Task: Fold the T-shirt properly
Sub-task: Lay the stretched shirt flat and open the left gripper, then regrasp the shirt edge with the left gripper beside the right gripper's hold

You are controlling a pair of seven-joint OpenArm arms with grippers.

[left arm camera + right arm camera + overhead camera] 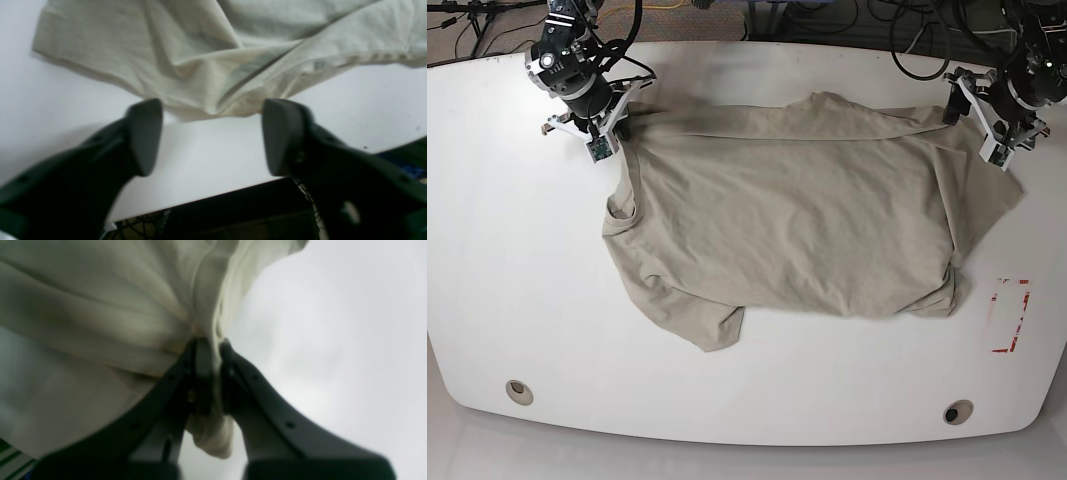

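The beige T-shirt (797, 210) lies wrinkled and spread across the white table (517, 270), with one sleeve folded under at the front left. In the base view my right gripper (620, 128) is at the shirt's far left corner. The right wrist view shows that gripper (213, 343) shut on a bunched fold of the T-shirt (100, 316). My left gripper (972, 122) is at the shirt's far right corner. In the left wrist view it (212, 111) stands wide open, and the edge of the T-shirt (206, 56) lies on the table just beyond its fingertips.
The table's edge (213, 195) runs close behind the left gripper, with dark floor and cables below. A red rectangular marking (1010, 315) sits on the table at the right. Two round holes (519, 390) (958, 411) lie near the front edge. Cables hang behind the table.
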